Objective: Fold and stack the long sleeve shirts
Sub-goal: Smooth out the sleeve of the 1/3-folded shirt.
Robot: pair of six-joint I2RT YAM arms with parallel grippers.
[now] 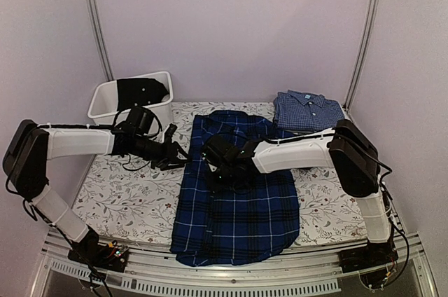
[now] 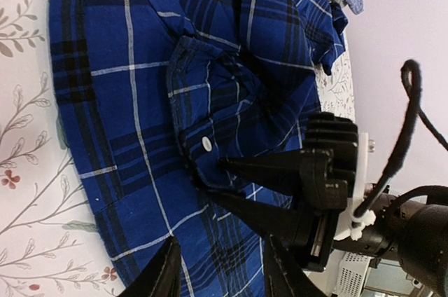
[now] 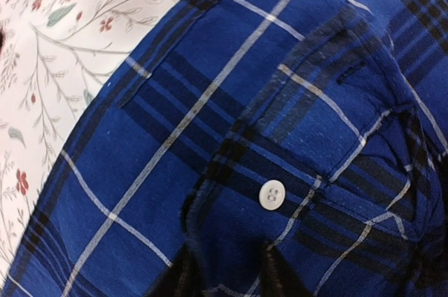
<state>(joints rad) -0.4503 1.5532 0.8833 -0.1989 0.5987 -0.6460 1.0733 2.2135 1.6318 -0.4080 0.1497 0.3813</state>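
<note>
One floral mat [image 1: 119, 199], lilac walls [image 1: 231, 24]; bin [image 1: 103, 102] rear-L. L gripper [image 1: 173, 158] apart; R gripper [image 2: 218, 179] at plaid shirt [image 1: 238, 220], grip unclear.

Table under white floral-print cloth cover [image 1: 119, 199]. Plain pale lilac walls [image 1: 231, 24] behind and either side of table. Silver metal pole [image 1: 98, 24] at table's far-left corner, matching silver pole [image 1: 364, 31] at far-right. Soft even light.

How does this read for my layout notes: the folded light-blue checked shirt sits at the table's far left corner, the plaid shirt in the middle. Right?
One slip: the folded light-blue checked shirt sits at the far right corner of the table, not the left, as the top external view shows. The plaid shirt is in the middle.
</note>
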